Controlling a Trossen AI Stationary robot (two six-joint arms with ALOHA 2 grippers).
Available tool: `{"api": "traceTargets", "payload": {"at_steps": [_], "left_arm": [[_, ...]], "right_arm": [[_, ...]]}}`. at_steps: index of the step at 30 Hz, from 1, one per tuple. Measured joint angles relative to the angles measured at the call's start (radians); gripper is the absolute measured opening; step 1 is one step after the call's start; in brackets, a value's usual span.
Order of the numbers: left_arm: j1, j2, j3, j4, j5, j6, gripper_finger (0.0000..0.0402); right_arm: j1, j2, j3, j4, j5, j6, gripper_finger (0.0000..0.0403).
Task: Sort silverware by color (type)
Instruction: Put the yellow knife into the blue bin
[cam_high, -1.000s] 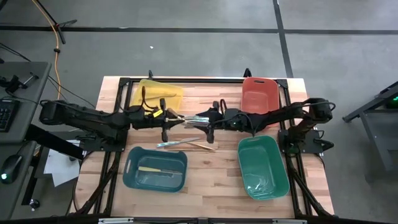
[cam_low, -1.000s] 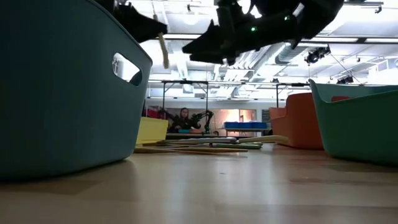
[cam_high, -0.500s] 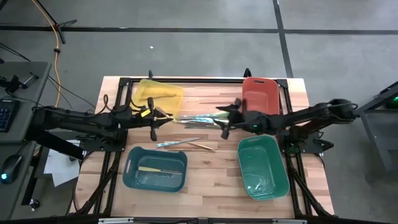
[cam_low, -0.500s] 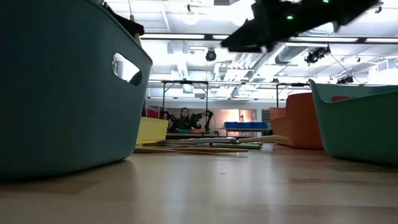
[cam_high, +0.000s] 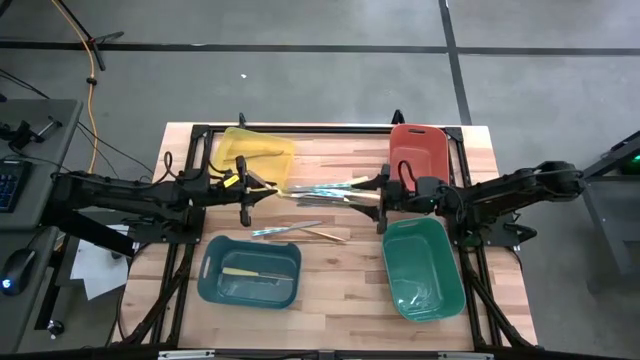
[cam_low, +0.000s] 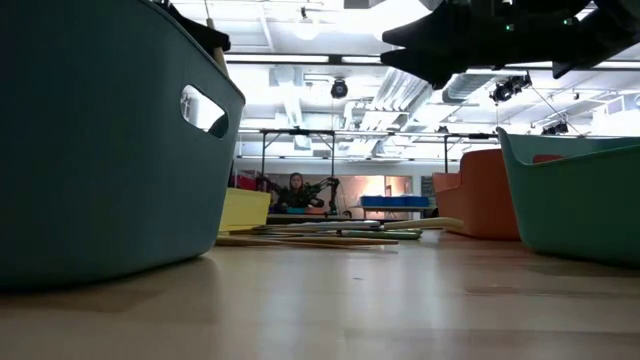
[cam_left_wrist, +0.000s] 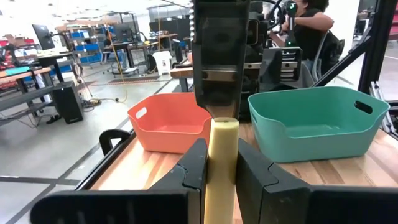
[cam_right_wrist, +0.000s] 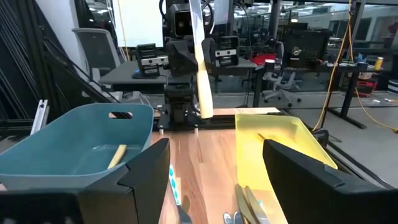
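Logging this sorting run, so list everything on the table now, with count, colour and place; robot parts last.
Yellow bin: one, far left of the table.
Red bin: one, far right.
Dark teal bin: one, near left, with a cream utensil lying in it.
Green bin: one, near right.
Loose silverware pile: several, silver and gold-tan, mid-table between the yellow and red bins.
Cream-yellow utensil: one, clamped upright in the left gripper.
Left gripper: beside the yellow bin, shut on that utensil.
Right gripper: open and unladen, between the red and green bins.

Robotics lab: workbenches (cam_left_wrist: 37, 62), office chairs (cam_right_wrist: 277, 84), exposed ceiling ducts (cam_low: 470, 90).
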Motion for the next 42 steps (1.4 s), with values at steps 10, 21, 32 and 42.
{"api": "traceTargets", "payload": {"at_steps": [10,21,32,42], "left_arm": [[-0.005,0.001,0.012,-0.02,-0.02,-0.022,0.0035],[-0.205,0.048,0.351,-0.749,-0.073,-0.106,0.0035],[-0.569,0.4,0.632,-1.171,-0.15,-0.237,0.0035],[-0.663,0.684,0.726,-1.447,-0.026,-0.409,0.0035]], "right_arm": [[0.0,0.001,0.001,0.0,0.0,-0.001,0.0242],[0.0,0.001,0.002,-0.001,0.0,0.004,0.0242],[0.0,0.001,0.002,-0.004,0.0,0.032,0.0242],[0.0,0.001,0.002,-0.002,0.001,0.035,0.0242]]}}
